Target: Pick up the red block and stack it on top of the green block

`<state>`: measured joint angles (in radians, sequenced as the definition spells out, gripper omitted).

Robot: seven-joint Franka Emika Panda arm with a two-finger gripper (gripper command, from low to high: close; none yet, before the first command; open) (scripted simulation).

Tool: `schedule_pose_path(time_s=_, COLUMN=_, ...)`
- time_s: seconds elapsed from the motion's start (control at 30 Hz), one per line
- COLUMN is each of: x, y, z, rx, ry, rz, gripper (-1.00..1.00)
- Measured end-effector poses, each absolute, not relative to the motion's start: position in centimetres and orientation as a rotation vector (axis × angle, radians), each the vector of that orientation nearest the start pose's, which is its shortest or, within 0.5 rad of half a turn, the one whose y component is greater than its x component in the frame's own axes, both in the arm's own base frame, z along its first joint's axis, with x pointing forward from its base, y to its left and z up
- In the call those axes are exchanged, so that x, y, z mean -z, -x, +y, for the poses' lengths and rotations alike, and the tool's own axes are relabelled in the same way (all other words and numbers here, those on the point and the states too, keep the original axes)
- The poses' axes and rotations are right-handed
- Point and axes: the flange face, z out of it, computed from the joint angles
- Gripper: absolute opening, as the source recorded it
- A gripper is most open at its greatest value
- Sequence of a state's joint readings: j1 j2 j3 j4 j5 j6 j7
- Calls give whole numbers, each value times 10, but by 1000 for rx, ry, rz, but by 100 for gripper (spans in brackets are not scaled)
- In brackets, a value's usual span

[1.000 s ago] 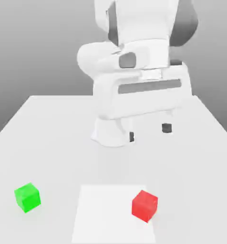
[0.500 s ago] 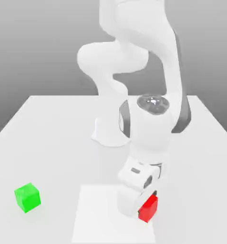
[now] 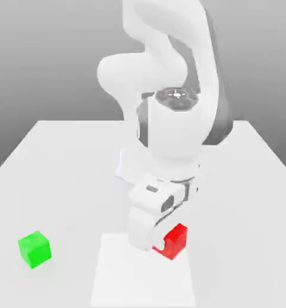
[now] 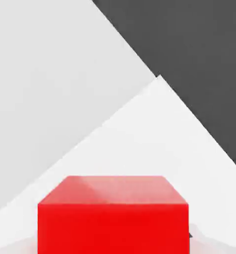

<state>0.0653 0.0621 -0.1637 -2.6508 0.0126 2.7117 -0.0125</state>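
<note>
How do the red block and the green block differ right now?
The red block is bright red; the green block is bright green. The red block sits at the gripper, shut on it, over the lighter square patch; the green block stands alone on the table, off the patch, toward the exterior view's left. Both are plain matte cubes of seemingly equal size.

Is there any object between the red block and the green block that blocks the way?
No, nothing visible. Bare table lies between the red block at the tool and the green block.
</note>
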Motion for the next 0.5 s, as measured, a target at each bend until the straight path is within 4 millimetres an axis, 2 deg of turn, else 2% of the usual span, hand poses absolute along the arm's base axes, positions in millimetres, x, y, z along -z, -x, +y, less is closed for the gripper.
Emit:
schedule_pose_path(time_s=0.1, x=-232, y=-408, z=-135, rx=-1, ry=3118, rz=420, gripper=-100)
schedule_pose_path(time_s=0.2, x=-242, y=-375, z=-221, rx=-2, ry=3070, rz=676, gripper=-100)
schedule_pose_path(time_s=0.23, x=-242, y=-363, z=-242, rx=-1, ry=3052, rz=744, gripper=-100)
schedule_pose_path(time_s=0.3, x=-229, y=-364, z=-245, rx=1, ry=3053, rz=734, gripper=-100)
schedule_pose_path(time_s=0.4, x=-198, y=-365, z=-245, rx=1, ry=3054, rz=729, gripper=-100)
schedule_pose_path(time_s=0.43, x=-187, y=-364, z=-245, rx=-1, ry=3054, rz=730, gripper=100)
schedule_pose_path(time_s=0.5, x=-187, y=-364, z=-245, rx=-1, ry=3054, rz=730, gripper=100)
